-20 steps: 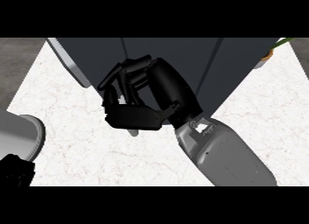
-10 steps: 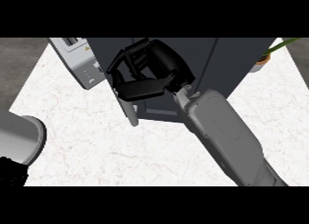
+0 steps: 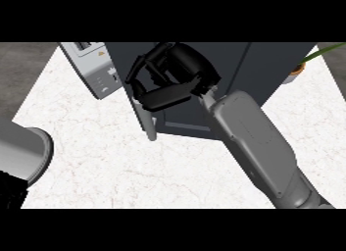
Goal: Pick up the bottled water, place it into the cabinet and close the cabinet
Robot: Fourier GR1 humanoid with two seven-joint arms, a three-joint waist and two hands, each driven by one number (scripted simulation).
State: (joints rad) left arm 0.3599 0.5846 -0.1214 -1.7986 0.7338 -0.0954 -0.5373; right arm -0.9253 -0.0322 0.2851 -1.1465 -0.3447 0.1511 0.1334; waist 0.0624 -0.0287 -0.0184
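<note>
My right hand (image 3: 172, 83), upper centre, presses against the cabinet door (image 3: 179, 118), I judge to swing it shut. Whether it is open or curled, I cannot tell.

Right robot hand (image 3: 172, 78) at the grey cabinet (image 3: 277, 63) door's edge — white counter (image 3: 132, 162) below

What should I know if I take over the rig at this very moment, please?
Right hand: against the front of the dark cabinet, just above its pale handle; grasp unclear.
Left hand: low at the view's left edge, mostly cut off.
Bottled water: not in view, neither on the counter nor visibly in a hand.
Done: bottle probably stowed, though this view cannot confirm it.
Left: check that the cabinet is fully closed, then withdraw the right hand.
</note>
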